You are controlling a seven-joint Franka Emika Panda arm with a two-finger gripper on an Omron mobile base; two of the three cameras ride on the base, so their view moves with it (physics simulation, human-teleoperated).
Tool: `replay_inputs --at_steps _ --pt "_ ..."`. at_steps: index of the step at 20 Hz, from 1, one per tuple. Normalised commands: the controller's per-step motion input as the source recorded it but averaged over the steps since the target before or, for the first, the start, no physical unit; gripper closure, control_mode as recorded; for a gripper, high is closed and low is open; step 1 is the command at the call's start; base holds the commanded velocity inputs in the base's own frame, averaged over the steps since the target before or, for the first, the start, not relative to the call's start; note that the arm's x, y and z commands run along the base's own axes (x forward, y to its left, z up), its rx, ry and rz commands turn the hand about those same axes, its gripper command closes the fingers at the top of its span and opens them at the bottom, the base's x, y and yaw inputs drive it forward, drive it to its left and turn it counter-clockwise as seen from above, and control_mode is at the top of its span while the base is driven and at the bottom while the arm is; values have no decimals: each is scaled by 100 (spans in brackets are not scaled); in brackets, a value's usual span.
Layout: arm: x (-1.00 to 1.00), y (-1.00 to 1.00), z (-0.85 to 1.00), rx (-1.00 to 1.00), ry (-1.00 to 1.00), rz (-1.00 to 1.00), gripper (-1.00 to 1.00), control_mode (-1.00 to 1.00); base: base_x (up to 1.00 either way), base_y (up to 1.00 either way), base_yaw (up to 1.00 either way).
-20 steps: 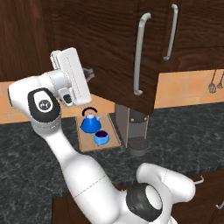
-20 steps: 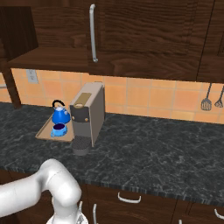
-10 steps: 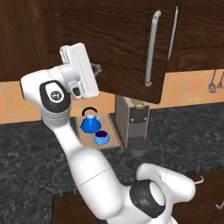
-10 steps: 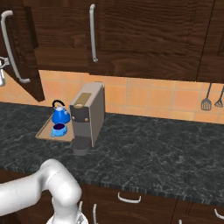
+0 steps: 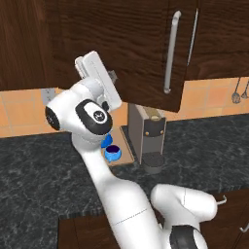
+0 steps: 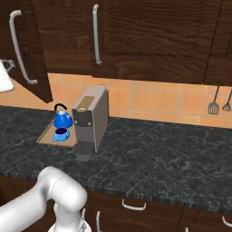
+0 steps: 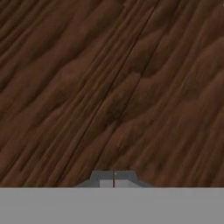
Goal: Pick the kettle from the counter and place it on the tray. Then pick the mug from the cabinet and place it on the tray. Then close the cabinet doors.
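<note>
The blue kettle [image 6: 62, 120] and the smaller blue mug [image 6: 60, 134] both stand on the tan tray [image 6: 47, 138] on the dark counter [image 6: 149, 154]. In the left base view my arm covers most of the kettle [image 5: 105, 142], while the mug [image 5: 113, 152] sits on the tray [image 5: 125, 154]. One cabinet door [image 5: 141, 53] with a silver bar handle [image 5: 170, 53] hangs partly ajar. My gripper [image 5: 115, 76] is shut, and its tips rest against that door's wood face [image 7: 113, 87]. From the right, the same door [image 6: 34, 54] juts out at the left.
A grey coffee machine [image 6: 93, 115] stands just right of the tray, also seen under the door [image 5: 146, 131]. Utensils [image 6: 215, 102] hang on the tiled wall at the far right. Drawer fronts with handles [image 6: 133, 206] run below the counter.
My hand has risen and moved forward with the door. The door has swung further toward the cabinet. The kettle, mug and tray have stayed put.
</note>
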Motion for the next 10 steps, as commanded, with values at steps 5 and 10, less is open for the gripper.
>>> replay_inputs --at_steps 5,10 --pt "80 -79 30 1 -2 30 100 -100 0 0 0" --pt "87 -58 12 10 -3 27 100 -100 0 0 0"
